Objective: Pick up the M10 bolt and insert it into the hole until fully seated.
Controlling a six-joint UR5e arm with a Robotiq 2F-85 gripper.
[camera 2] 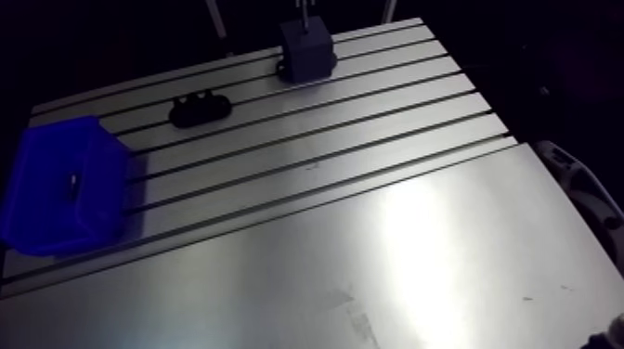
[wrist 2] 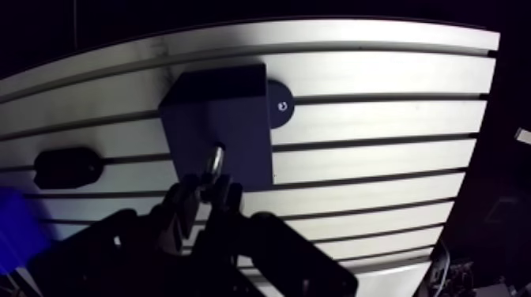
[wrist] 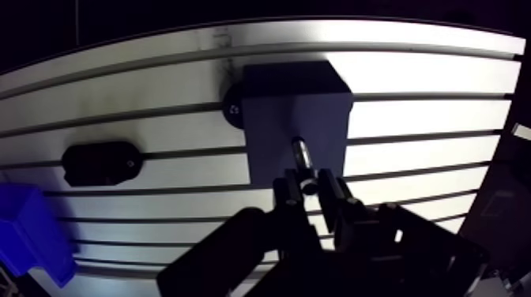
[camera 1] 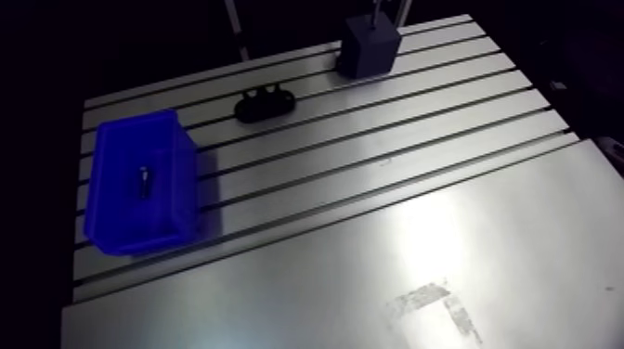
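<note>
Jaws pinch a short silvery metal bolt (wrist: 303, 154), with only a narrow gap between them, filled by the bolt. In the wrist view it sits between the two dark fingertips (wrist: 288, 197) and sticks out ahead of them. The bolt's far end lies over the lit face of a dark grey rectangular block (wrist: 296, 95) directly ahead of the jaws. Whether it touches that face or has entered a hole cannot be told, and the hole itself does not show. A round black disc (wrist 2: 278, 107) touches one side of the block. Well apart from the block, a black oval plastic fixture (camera 1: 265, 104) lies flat on the slotted aluminium tabletop (camera 1: 418, 139).

In the arm view the block stands at the top centre of the frame, near the tabletop's far edge, with the fixture to its lower left. A blue plastic bin (camera 1: 186, 200) sits at the left of the frame, by the tabletop's left edge. A small dark part (camera 1: 144, 178) lies on the bin's floor, too small to identify. A smooth metal plate (camera 1: 371, 269) fills the lower right of the frame, just beside the slotted section, and carries a scuffed pale patch (camera 1: 436, 306) near the bottom.
</note>
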